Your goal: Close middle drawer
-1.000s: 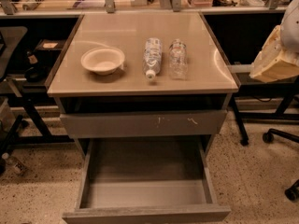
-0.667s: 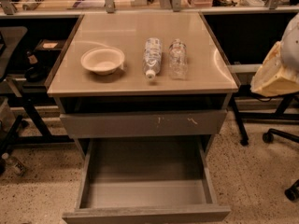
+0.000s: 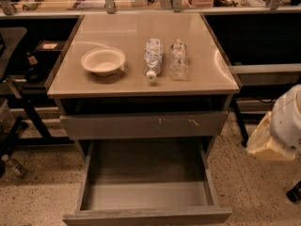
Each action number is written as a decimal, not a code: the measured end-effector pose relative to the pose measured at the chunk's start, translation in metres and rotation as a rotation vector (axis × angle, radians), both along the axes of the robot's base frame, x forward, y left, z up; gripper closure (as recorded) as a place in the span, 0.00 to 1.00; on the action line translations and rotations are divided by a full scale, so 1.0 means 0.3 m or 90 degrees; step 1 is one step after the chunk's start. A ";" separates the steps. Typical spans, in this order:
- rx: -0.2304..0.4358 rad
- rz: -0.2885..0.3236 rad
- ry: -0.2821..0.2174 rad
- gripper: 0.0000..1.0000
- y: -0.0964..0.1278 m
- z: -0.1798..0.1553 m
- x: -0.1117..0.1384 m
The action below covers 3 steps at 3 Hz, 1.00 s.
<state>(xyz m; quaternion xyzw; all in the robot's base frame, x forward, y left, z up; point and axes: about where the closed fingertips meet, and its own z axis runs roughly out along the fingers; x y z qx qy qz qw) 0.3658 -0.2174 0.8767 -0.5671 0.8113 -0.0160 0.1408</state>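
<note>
The middle drawer stands pulled far out from the cabinet, low in the view, below the grey drawer front with small white scratches. It is wide and deep, as wide as the cabinet, with a bare grey inner tray and a plain front panel without a handle. The gripper hangs well to the drawer's right, apart from it; whether it is parted or closed cannot be told. A bowl and two plastic bottles lie on the cabinet top.

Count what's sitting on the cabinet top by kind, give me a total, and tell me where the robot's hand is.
Bowl: 1
Plastic bottles: 2
Total: 3
Hand: to the right of the open middle drawer, not touching it.
</note>
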 end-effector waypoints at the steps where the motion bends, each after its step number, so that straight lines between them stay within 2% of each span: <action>1: 0.015 -0.017 0.053 1.00 0.000 -0.179 -0.079; 2: 0.027 -0.022 0.109 1.00 0.010 -0.331 -0.151; 3: 0.027 -0.022 0.109 1.00 0.010 -0.332 -0.151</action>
